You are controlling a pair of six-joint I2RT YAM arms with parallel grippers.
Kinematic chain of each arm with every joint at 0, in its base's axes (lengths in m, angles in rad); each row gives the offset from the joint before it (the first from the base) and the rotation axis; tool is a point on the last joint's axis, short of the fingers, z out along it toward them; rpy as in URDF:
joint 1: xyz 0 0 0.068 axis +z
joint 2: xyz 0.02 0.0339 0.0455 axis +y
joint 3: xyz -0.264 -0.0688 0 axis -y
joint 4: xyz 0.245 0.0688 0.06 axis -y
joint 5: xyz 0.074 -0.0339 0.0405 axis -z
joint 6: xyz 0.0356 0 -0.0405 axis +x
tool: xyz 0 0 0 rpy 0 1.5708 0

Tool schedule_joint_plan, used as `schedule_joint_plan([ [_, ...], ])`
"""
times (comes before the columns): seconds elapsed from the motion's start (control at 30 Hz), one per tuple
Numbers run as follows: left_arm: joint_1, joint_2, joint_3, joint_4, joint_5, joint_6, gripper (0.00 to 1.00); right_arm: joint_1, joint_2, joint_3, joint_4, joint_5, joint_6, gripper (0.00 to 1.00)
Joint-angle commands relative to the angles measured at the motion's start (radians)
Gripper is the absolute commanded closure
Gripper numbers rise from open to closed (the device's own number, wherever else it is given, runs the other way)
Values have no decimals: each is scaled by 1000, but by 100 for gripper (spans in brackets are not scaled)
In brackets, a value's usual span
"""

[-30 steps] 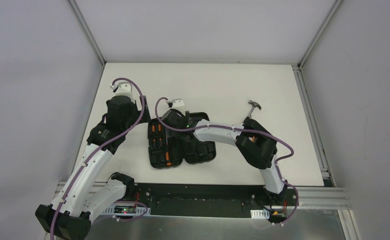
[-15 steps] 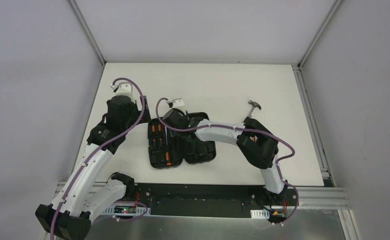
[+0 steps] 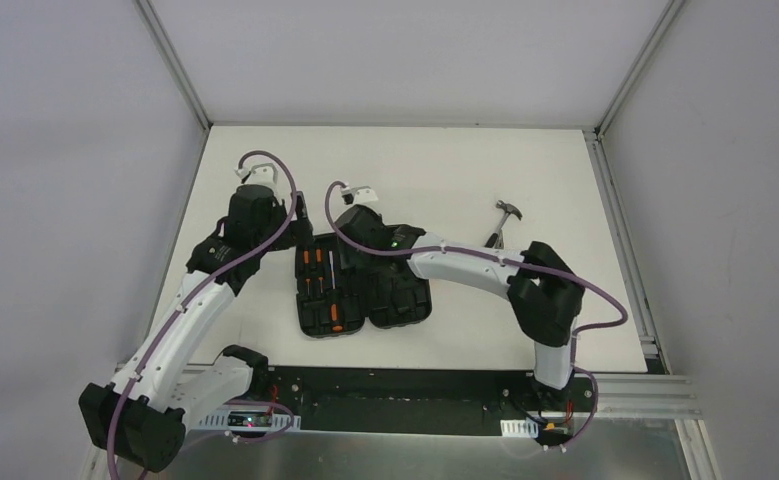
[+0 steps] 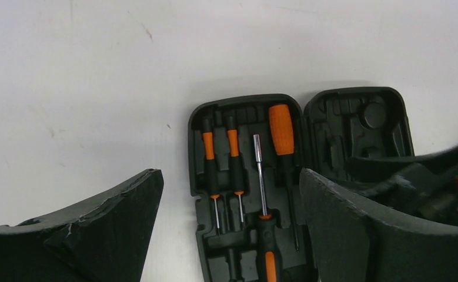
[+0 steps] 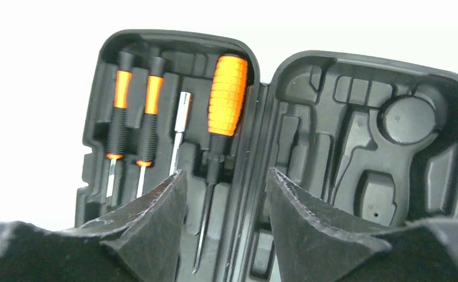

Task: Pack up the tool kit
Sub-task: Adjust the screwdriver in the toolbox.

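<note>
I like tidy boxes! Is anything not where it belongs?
Yes. The hammer lies on the table, apart from the open case, whose right half shows empty slots. The screwdrivers are in their slots.

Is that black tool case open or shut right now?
Open. The case lies spread flat, both moulded insides facing up: screwdrivers sit in one half, and the other half's visible slots are bare.

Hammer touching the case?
Apart. Top view shows bare table between the hammer and the open case, which lie well separated.
</note>
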Motion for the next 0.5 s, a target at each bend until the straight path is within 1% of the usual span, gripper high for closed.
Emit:
schedule_joint_plan([
  [0.0,-6,54,39,23,77,-102,11,-1,-140,-16,-63,-47,78,50],
  [0.13,3,126,76,21,115,-125,11,1,-174,-53,-83,-133,148,66],
  [0.2,22,165,103,22,139,-133,12,10,-182,-77,-83,-160,181,71],
  [0.3,55,244,154,23,163,-133,12,31,-171,-102,-81,-190,206,75],
  [0.4,87,364,233,23,174,-104,11,58,-147,-107,-97,-225,206,76],
  [0.47,103,449,289,23,220,-87,10,78,-133,-103,-100,-249,191,77],
])
